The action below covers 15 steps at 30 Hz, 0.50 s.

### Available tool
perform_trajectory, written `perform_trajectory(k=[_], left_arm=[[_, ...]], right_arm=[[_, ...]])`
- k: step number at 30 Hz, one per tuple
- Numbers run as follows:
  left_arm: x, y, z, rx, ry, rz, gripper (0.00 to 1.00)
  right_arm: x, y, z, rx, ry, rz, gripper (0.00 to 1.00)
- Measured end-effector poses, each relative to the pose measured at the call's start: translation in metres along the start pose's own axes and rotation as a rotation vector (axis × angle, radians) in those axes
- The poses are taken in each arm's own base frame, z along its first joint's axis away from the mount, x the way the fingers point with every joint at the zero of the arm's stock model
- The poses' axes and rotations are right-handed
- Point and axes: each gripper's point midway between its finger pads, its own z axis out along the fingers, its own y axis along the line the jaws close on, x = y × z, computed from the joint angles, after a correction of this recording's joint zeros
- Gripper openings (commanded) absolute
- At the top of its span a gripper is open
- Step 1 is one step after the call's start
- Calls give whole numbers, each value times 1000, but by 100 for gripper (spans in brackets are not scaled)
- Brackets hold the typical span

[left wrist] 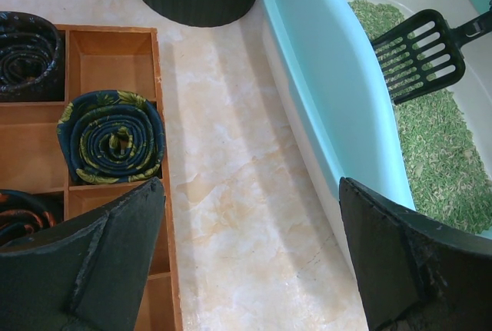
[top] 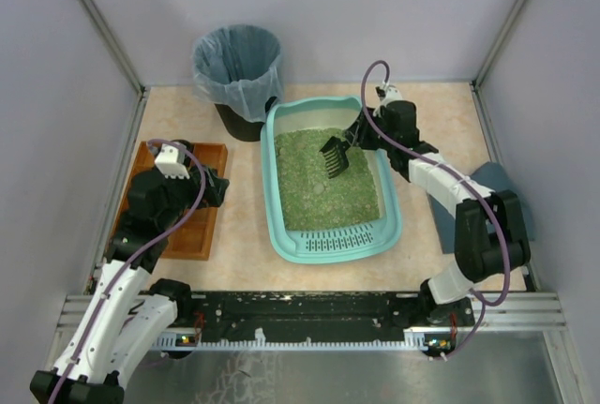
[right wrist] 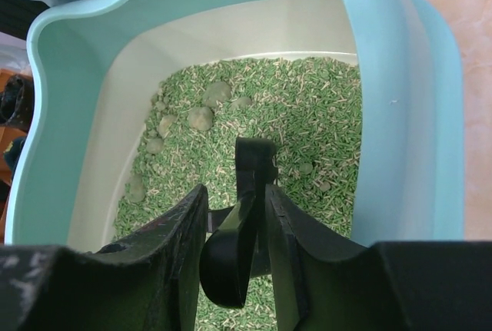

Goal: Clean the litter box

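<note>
The teal litter box [top: 281,228] lies in the middle of the table, filled with greenish litter, its slotted grate lip at the near end. My right gripper [top: 362,135] is over its far right part, shut on the handle of a black slotted scoop [top: 334,157] that hangs above the litter. In the right wrist view the handle [right wrist: 254,168] stands between my fingers [right wrist: 178,231], with several greyish clumps [right wrist: 201,118] in the litter near the far left wall [right wrist: 92,100]. My left gripper [left wrist: 250,254] is open and empty over bare table, between the wooden tray and the litter box wall [left wrist: 323,93].
A black bin [top: 238,67] with a blue-grey bag stands at the back, left of the litter box. A brown wooden compartment tray [top: 193,228] with rolled patterned fabric [left wrist: 111,137] lies at the left. Enclosure walls stand on both sides.
</note>
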Motion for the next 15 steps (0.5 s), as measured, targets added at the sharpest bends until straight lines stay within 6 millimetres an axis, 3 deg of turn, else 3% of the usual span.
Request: perform_trajectory(k=[12, 15], left_arm=[[0, 0, 0, 0, 0, 0, 99], [0, 0, 0, 0, 0, 0, 99]], right_arm=[[9, 3, 2, -26, 40, 3, 35], [11, 3, 4, -33, 52, 5, 30]])
